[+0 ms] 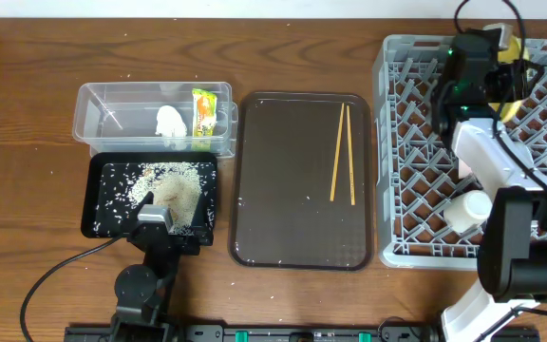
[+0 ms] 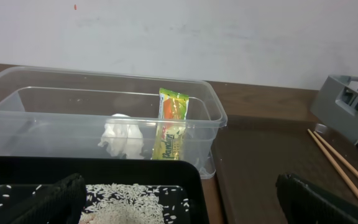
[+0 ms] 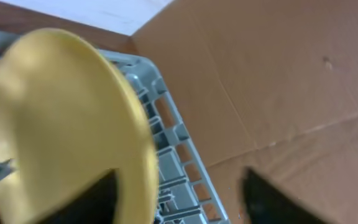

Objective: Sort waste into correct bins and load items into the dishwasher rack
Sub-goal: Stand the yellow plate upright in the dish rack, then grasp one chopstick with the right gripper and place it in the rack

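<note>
The grey rack [image 1: 385,142] stands at the right. My right gripper [image 1: 503,74] hovers over its far side, jaws partly open [image 3: 179,186], the rim of the upright yellow plate [image 3: 61,124] between them. A white cup [image 1: 468,209] lies in the rack. The chopsticks [image 1: 342,152] lie on the brown tray [image 1: 283,190]. The clear tub [image 1: 112,104] holds the paper wad [image 1: 170,122] and snack wrapper [image 1: 203,112]. The black tub [image 1: 103,199] holds rice [image 1: 174,185]. My left gripper [image 1: 155,220] is open and empty [image 2: 179,205] at its near edge. The bowls are not visible.
A few rice grains lie scattered inside the black tub. The left wrist view shows the clear tub [image 2: 42,118], wad [image 2: 122,135], wrapper [image 2: 171,124], chopsticks [image 2: 337,165] and a rack corner [image 2: 347,106]. The right arm's base covers the rack's near right.
</note>
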`<state>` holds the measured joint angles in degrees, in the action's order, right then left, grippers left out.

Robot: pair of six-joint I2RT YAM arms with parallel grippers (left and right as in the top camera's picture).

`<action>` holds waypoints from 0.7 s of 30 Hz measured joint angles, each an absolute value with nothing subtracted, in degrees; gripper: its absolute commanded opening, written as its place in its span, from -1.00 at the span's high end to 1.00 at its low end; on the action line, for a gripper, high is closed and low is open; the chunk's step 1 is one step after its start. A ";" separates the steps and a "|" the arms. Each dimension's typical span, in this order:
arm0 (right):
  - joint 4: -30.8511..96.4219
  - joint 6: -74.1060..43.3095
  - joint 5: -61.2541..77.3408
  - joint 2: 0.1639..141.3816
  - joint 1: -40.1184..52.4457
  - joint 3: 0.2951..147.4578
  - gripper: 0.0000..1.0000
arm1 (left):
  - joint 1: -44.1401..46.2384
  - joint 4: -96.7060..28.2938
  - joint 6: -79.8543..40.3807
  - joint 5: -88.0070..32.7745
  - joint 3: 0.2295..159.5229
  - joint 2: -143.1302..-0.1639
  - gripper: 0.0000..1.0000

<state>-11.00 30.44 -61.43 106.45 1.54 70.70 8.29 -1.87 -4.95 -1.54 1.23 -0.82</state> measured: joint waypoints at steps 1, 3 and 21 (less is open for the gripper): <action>-11.09 31.09 -61.12 106.45 2.26 70.70 -0.55 | 8.29 -1.87 -4.95 -1.54 1.21 -0.82 -1.00; -10.85 31.53 -60.73 106.21 4.23 70.70 -0.65 | 8.29 -1.87 -4.93 -1.54 1.21 -0.82 -1.00; 35.59 -9.85 -11.03 96.99 33.06 71.26 -0.29 | 8.29 -1.93 -4.95 -1.54 1.28 -0.86 -1.00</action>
